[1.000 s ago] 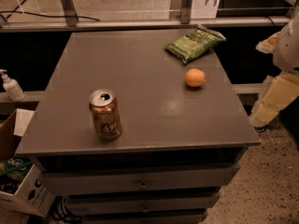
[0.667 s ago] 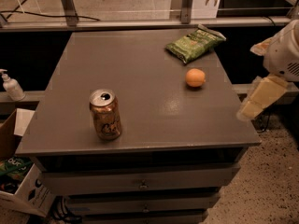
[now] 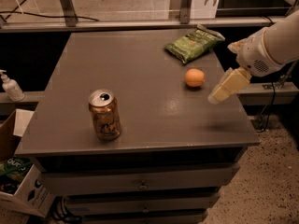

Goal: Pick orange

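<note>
Matte grey tabletop (image 3: 140, 64); smooth oval orange (image 3: 194, 77); blocky cream fingers (image 3: 228, 86) just right, state unclear.

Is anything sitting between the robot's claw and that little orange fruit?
Nothing visible does. The cream gripper hangs just beside the small round orange fruit, with only grey tabletop between. The green crinkly snack bag lies behind, and the brown metal drink can stands well aside.

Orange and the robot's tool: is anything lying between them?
Nothing. The camera view shows only bare table top between the orange and the tool, which hangs above the table's right-hand edge in the picture, not touching the fruit.
</note>
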Motion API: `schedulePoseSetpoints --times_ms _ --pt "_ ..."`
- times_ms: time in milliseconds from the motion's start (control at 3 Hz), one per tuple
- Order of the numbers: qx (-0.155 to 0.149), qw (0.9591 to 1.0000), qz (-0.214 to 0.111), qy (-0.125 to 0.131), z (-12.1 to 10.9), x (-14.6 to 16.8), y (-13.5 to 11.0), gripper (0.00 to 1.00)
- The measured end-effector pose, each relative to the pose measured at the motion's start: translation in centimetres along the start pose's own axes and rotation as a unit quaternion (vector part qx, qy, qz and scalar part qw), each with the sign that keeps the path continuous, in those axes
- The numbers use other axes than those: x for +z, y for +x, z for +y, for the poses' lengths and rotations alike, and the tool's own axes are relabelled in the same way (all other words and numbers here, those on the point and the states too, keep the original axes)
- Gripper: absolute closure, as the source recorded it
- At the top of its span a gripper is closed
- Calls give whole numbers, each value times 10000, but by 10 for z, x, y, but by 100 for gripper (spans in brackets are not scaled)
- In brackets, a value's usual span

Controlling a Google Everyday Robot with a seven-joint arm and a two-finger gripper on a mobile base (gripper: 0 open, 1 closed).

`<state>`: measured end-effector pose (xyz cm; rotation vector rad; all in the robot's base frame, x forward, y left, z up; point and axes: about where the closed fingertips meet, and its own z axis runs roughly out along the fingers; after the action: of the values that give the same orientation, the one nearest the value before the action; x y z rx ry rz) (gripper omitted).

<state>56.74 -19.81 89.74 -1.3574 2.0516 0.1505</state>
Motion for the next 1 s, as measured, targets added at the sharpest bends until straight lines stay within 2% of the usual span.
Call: schedulePoseSetpoints --times_ms 333,667,1000 --pt "2 10000 -18 -1 0 1 -1 0" --pt "-10 9994 -345 98 -5 12 -9 0" --pt "25 9967 -792 193 -15 35 -16 0"
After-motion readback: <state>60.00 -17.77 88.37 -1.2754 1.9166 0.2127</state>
